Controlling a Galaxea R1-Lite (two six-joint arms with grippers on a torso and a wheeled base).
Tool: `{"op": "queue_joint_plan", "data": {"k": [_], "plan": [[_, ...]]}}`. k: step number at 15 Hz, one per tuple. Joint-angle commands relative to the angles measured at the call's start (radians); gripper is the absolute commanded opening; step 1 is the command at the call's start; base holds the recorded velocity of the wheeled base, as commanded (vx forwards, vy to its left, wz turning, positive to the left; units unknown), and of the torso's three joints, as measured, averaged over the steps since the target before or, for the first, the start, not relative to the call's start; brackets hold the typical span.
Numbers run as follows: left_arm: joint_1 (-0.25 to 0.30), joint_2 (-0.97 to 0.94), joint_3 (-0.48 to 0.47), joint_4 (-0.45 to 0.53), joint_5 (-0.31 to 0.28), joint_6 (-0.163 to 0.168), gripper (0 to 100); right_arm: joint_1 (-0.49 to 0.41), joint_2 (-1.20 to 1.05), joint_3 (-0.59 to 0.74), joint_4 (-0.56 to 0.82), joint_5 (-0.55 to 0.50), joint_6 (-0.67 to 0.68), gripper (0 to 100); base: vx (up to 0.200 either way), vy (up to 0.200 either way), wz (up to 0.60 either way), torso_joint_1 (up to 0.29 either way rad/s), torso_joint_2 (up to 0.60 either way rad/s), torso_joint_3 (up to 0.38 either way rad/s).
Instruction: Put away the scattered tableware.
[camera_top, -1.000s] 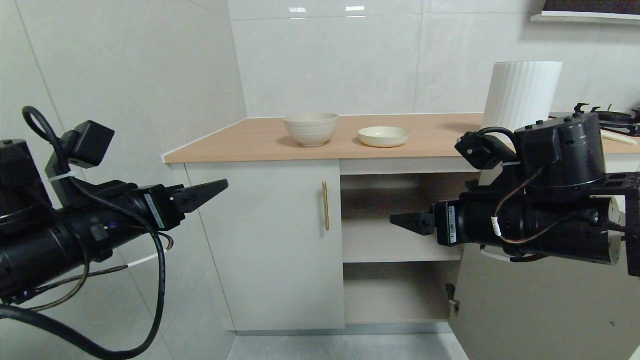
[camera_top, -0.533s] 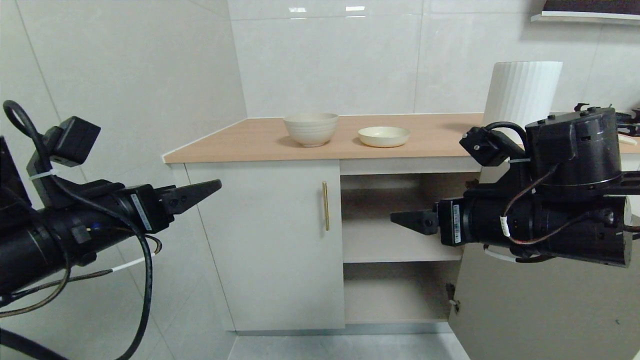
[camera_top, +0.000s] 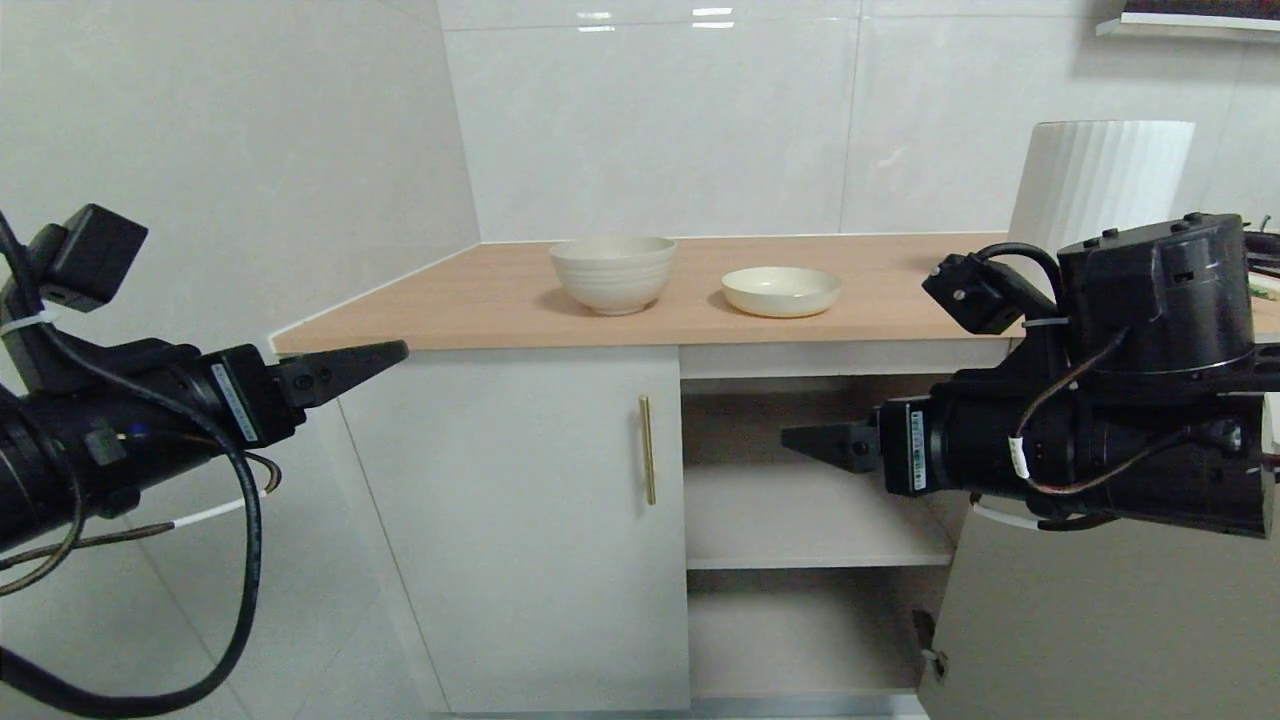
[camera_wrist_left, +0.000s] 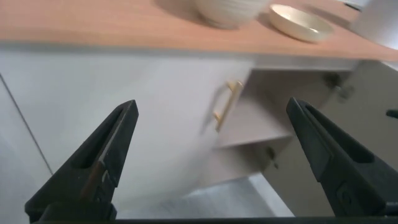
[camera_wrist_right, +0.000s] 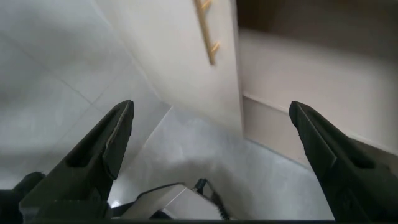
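Left tool (camera_top: 395, 352) has drawn back leftward; it and right tool (camera_top: 790, 437) gape wide, empty.

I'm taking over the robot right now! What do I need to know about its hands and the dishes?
Left gripper: fingers open, holding nothing, in the air left of the closed cabinet door, just below the countertop.
Right gripper: fingers open, holding nothing, in front of the open compartment, above the shelf.
Things: the bowl and the shallow dish sit apart on the countertop, bowl on the left.
Done: the right-hand door is open; nothing is put away yet.
Left: pick up the bowl and dish, probably onto a cabinet shelf.
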Motion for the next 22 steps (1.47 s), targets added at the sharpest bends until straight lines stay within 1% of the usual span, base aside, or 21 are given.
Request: {"op": "queue_joint_plan", "data": {"k": [1, 6, 14, 15, 16, 18, 22], "plan": [[0.002, 0.016, -0.001, 0.000, 0.000, -0.001, 100, 0.001, -0.013, -0.004, 0.006, 0.002, 0.010, 100, 0.200, 0.000, 0.00, 0.002, 0.01, 0.002], [0.002, 0.017, -0.001, -0.003, 0.001, -0.001, 100, 0.000, -0.065, 0.013, 0.003, 0.045, 0.027, 100, 0.000, 0.000, 0.00, 0.000, 0.00, 0.000], [-0.001, 0.012, -0.001, 0.001, -0.002, 0.003, 100, 0.000, -0.068, 0.036, -0.026, 0.045, 0.018, 100, 0.000, 0.000, 0.00, 0.003, -0.01, -0.004], [-0.004, 0.017, -0.001, 0.003, -0.002, 0.003, 100, 0.000, -0.068, 0.036, -0.026, 0.043, 0.018, 100, 0.000, 0.000, 0.00, 0.061, -0.23, -0.183], [-0.018, 0.029, 0.001, 0.007, -0.014, 0.004, 100, -0.002, -0.065, 0.036, -0.026, 0.043, 0.018, 100, 0.000, 0.000, 0.00, 0.076, -0.32, -0.242], [-0.027, 0.043, 0.004, 0.012, -0.026, 0.004, 100, -0.008, -0.062, 0.035, -0.026, 0.043, 0.018, 100, 0.000, 0.000, 0.00, 0.068, -0.23, -0.278], [-0.035, 0.091, -0.011, 0.018, -0.026, 0.006, 100, -0.048, -0.047, 0.036, -0.054, 0.045, 0.018, 100, 0.000, 0.000, 0.00, 0.172, -0.53, -0.298]]}}
